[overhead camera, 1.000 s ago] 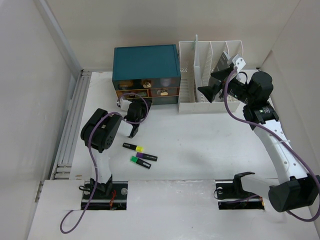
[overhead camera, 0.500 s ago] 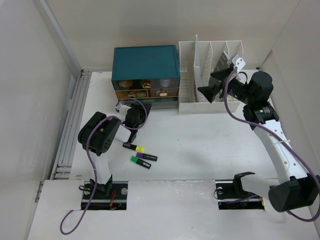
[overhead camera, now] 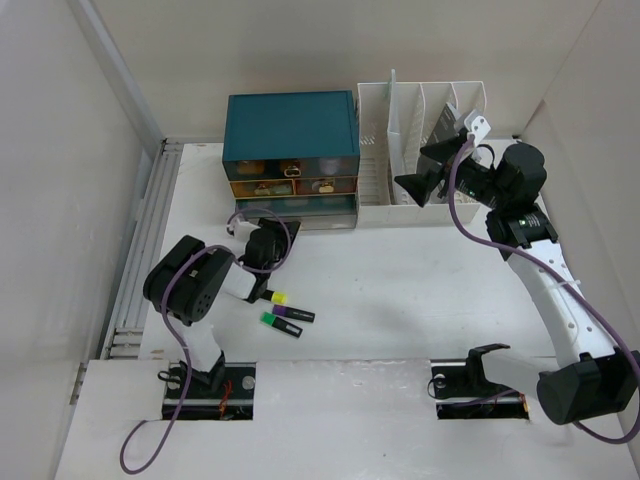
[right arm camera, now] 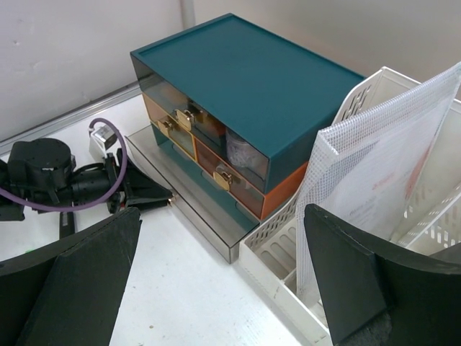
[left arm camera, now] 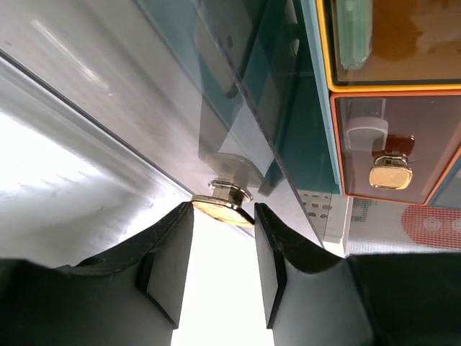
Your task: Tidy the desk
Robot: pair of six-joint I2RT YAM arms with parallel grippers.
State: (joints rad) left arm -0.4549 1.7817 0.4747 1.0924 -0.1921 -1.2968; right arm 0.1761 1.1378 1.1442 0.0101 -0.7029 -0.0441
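On the white desk [overhead camera: 400,290] stands a teal drawer box [overhead camera: 292,125], its clear bottom drawer [overhead camera: 300,212] pulled out toward me. My left gripper [overhead camera: 262,230] is at that drawer's front. In the left wrist view its fingertips [left arm camera: 223,216] close on the small gold knob [left arm camera: 223,209], which sits at the very tips. From the right wrist I see the same drawer [right arm camera: 187,194] and the left gripper [right arm camera: 144,196] on it. My right gripper [overhead camera: 415,182] hangs open over the white file rack [overhead camera: 400,180], its jaws [right arm camera: 222,238] wide apart with nothing between them.
Three highlighters lie just in front of the left wrist: a yellow-capped one [overhead camera: 268,294], a purple one [overhead camera: 293,313] and a green one [overhead camera: 280,323]. A mesh pouch [right arm camera: 382,166] leans in the file rack [right arm camera: 346,288]. Metal rail [overhead camera: 140,260] along the left edge.
My left gripper has drawn back toward the near edge with the knob, and the bottom drawer has slid out with it. The left elbow has dropped lower. The right arm has not moved.
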